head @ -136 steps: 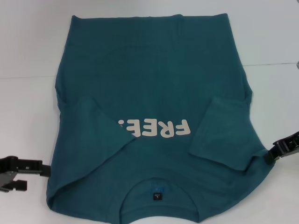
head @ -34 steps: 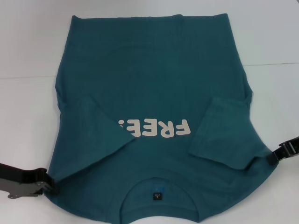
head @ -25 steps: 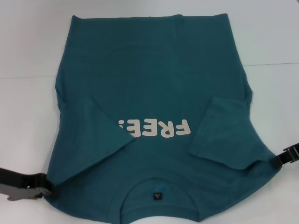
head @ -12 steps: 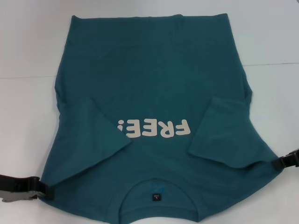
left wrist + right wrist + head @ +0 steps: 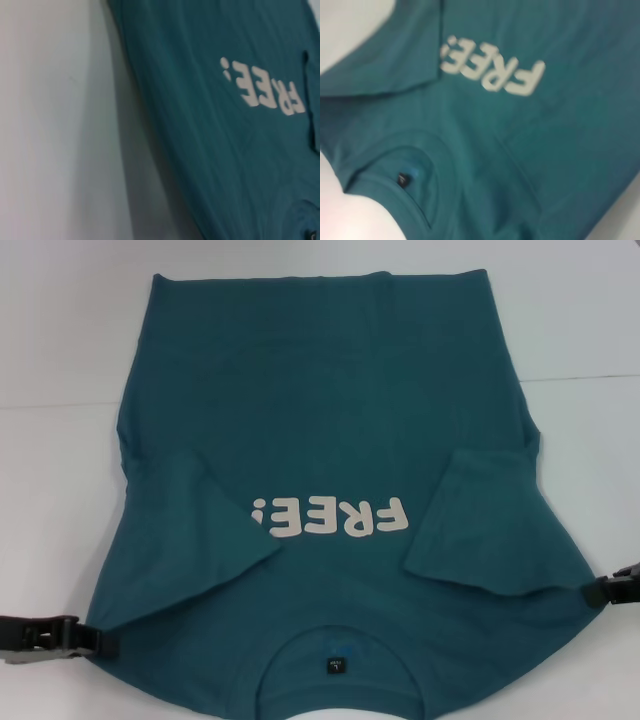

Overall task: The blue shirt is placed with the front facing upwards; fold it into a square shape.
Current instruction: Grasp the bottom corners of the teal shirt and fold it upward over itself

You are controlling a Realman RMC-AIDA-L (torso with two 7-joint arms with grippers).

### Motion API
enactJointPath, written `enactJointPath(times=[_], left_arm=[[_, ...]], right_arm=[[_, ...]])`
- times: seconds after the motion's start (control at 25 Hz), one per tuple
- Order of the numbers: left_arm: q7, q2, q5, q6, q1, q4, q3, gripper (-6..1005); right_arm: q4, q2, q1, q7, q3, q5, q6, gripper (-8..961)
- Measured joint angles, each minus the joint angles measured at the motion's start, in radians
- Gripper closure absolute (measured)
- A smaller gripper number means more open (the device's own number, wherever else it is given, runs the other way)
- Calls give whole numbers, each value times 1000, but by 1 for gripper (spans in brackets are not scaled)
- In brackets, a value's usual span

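The blue shirt [image 5: 330, 420] lies face up on the white table, collar toward me, with both sleeves folded in over the chest. Its white "FREE!" lettering [image 5: 335, 515] reads upside down, and the neck label [image 5: 335, 665] sits near the bottom edge. My left gripper [image 5: 97, 643] is at the shirt's near-left shoulder corner, shut on the fabric. At the near-right shoulder corner is my right gripper [image 5: 597, 591], also shut on the cloth. Both corners are drawn taut outward. The left wrist view shows the shirt [image 5: 225, 150], and the right wrist view its collar and label [image 5: 403, 178].
The bare white table [image 5: 50, 340] surrounds the shirt on the left, right and far sides. A faint seam line [image 5: 590, 377] crosses the table behind the shirt's middle. The collar lies close to the table's near edge.
Both grippers have moved toward me, the right one also slightly outward. The shoulder corners have stretched out with them, and the collar and label have slid nearer the bottom edge.
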Motion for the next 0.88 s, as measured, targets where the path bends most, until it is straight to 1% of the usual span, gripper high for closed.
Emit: enactJointPath(times=[0.12,0.16,0.2,0.24,0.36,0.44,0.68,0.76,0.88], left_arm=[[35,0,-5,8,7,1,-20,938],[60,0,-10,12,14,1,-27,938],[123,-5,-32,18,31,0,-39,938],[139,-6,-38,19,36,-1,-41,938],[222,-15,-67,25,59,-6,-45,937],[279,-22,-78,36,75,-8,-50,937],[425,-36,-116,64,118,-31,-87,938],[466,-37,-126,79,130,-35,-110,938],[529,-37,-135,99,148,-38,-158,938]], right_arm=[[-13,1,-33,-41,8,58,-16,911],[-13,2,-48,-66,10,85,-20,911],[-14,4,-66,-95,12,109,-24,911],[-14,8,-82,-118,13,129,-27,911],[-13,25,-134,-206,14,179,-29,911],[-14,42,-165,-266,17,200,-29,911],[2,86,-229,-443,67,231,-45,911],[22,92,-239,-498,98,237,-59,911],[91,88,-247,-599,164,256,-79,911]])
